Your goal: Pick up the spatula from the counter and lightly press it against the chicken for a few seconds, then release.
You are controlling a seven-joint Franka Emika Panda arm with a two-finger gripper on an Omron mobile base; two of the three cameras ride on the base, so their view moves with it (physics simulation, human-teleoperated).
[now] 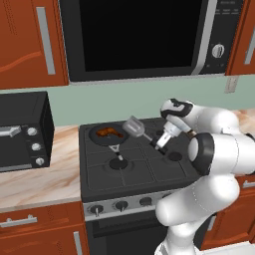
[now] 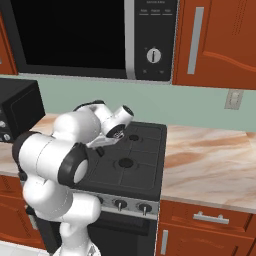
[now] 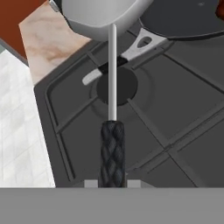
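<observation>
A dark pan (image 1: 105, 133) sits on the stove's back-left burner with a browned piece of chicken (image 1: 106, 132) in it. My gripper (image 1: 160, 144) is shut on the dark woven handle of the spatula (image 1: 134, 127) and holds it above the stovetop. The grey blade hangs just right of the pan, apart from the chicken. In the hand view the spatula (image 3: 112, 131) runs straight up from my gripper (image 3: 112, 183), and its blade reaches the pan's (image 3: 183, 19) rim. The pan's handle (image 3: 131, 51) passes under the shaft.
The black stove (image 1: 144, 172) has raised grates and front knobs. A toaster oven (image 1: 22, 130) stands on the marble counter (image 1: 40, 174) at the left. A microwave (image 1: 139, 35) hangs above. More counter (image 2: 210, 160) lies right of the stove (image 2: 135, 165).
</observation>
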